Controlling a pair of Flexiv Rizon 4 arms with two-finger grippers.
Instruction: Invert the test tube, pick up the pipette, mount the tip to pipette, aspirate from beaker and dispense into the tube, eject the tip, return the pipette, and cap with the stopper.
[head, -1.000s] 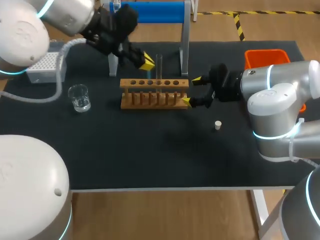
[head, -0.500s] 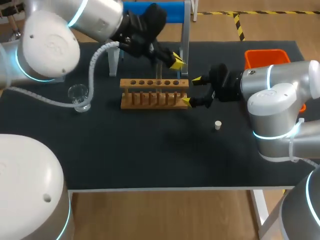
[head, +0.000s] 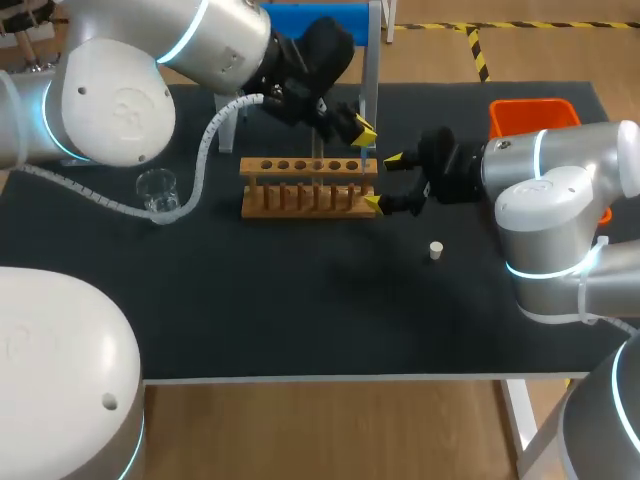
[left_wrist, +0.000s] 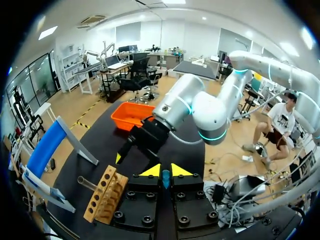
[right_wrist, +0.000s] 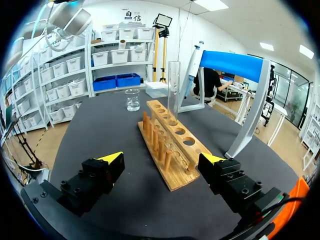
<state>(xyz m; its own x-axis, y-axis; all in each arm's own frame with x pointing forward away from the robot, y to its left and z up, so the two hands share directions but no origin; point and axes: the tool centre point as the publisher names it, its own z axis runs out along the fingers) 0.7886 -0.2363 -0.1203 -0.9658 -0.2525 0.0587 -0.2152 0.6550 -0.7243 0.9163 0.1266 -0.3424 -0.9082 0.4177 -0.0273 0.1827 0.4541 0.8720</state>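
Left arm swings along the rack

The left arm (head: 215, 40) has swept from the far side of the wooden rack's (head: 308, 166) left end to its right end. Its gripper (head: 365, 133), a second ago short of the test tube (right_wrist: 173, 90) standing in the rack, has passed it and now hangs just above the rack's right end, and the arm's big white joint has come further in over the worktop (head: 300, 300) behind the rack.

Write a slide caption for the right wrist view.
Open right gripper facing a wooden rack holding one upright test tube, beaker beyond.
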